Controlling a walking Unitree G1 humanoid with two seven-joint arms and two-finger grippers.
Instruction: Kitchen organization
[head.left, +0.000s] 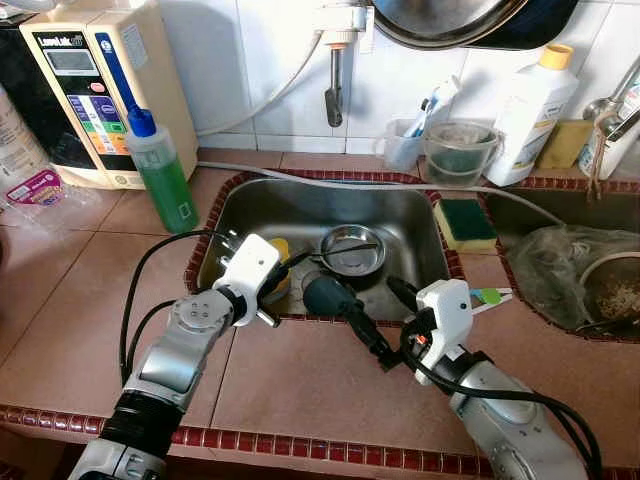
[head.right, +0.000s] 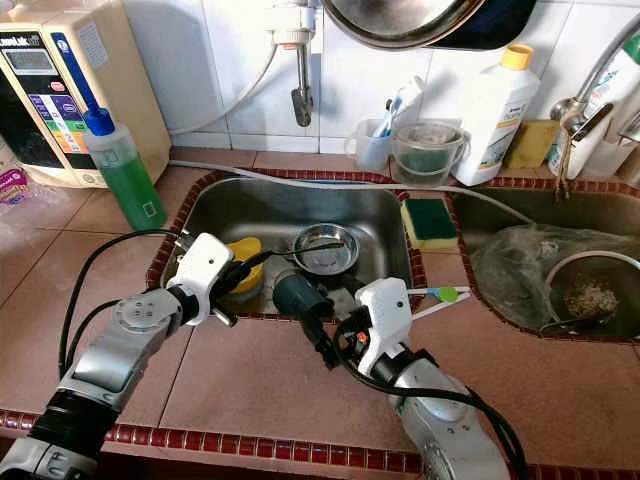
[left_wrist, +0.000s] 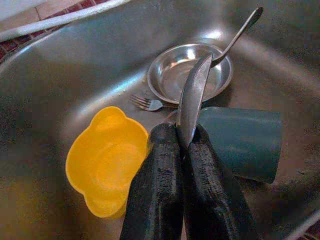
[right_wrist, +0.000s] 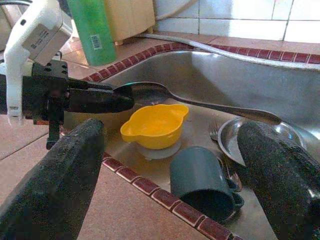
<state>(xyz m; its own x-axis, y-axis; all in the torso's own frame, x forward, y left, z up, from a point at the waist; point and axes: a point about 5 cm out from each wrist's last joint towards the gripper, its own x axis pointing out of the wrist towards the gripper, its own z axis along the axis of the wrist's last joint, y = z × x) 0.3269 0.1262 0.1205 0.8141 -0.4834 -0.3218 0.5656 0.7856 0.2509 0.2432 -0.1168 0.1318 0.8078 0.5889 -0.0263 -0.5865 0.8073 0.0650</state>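
Note:
My left gripper (head.left: 295, 262) is shut on the bowl end of a metal spoon (left_wrist: 192, 95), held above the steel sink (head.left: 400, 215). The spoon's handle reaches out over a small steel bowl (head.left: 350, 265). Below the gripper sits a yellow bowl (left_wrist: 107, 160), with a fork (left_wrist: 145, 103) lying beside the steel bowl. A dark teal cup (head.left: 325, 297) lies on its side at the sink's front wall. My right gripper (head.left: 368, 295) stands open at the sink's front edge, its fingers (right_wrist: 55, 185) spread wide just to the right of the cup (right_wrist: 200, 182).
A green soap bottle (head.left: 160, 170) and a beige water appliance (head.left: 90, 90) stand at the back left. A faucet (head.left: 335, 80) hangs over the sink. A green sponge (head.left: 463, 222) lies on the divider. The right basin (head.left: 570, 265) holds a plastic bag and a strainer.

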